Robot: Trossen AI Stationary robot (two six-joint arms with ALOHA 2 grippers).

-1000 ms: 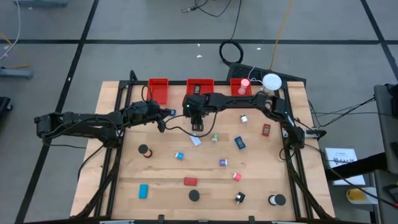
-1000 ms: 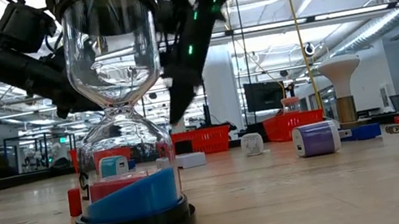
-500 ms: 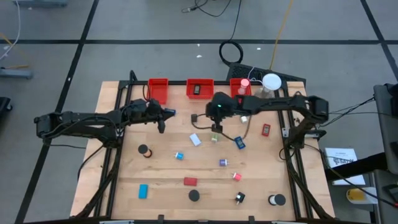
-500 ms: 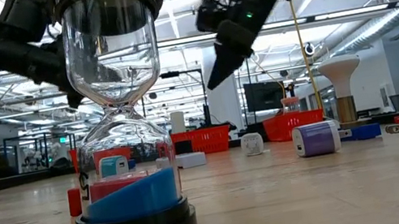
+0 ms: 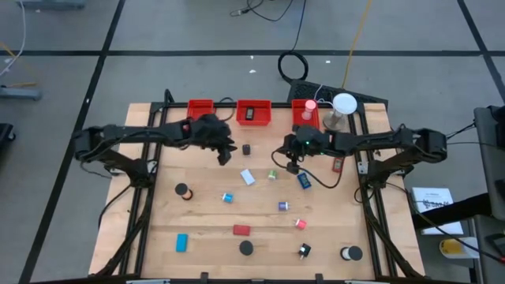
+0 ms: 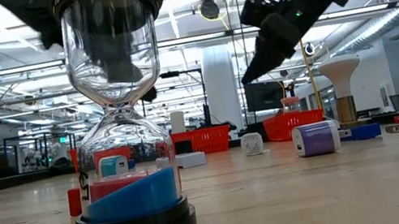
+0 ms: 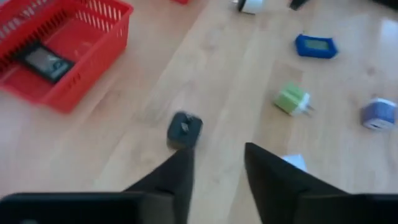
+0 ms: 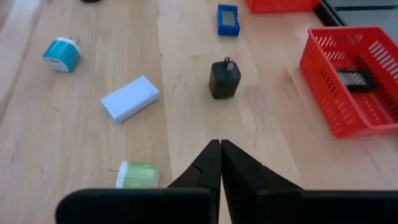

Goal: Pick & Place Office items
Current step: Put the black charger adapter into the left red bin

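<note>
Three bins (image 5: 200, 107) are lined up along the table's (image 5: 205, 213) far edge, with a lamp (image 5: 343, 105) set to their right. A small charger (image 5: 246, 148) is sat just in front of the middle bin (image 5: 253, 113); the other office items (image 5: 282, 206) are scattered nearer the front.

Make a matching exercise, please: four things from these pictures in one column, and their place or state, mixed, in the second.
1. small black cube charger
2. flat black device
3. right tool
4. left tool

a. inside a red mesh plastic bin
b. open
c. shut and empty
d. on the bare wooden table

Pairs: 1-d, 2-a, 3-c, 4-b
</note>
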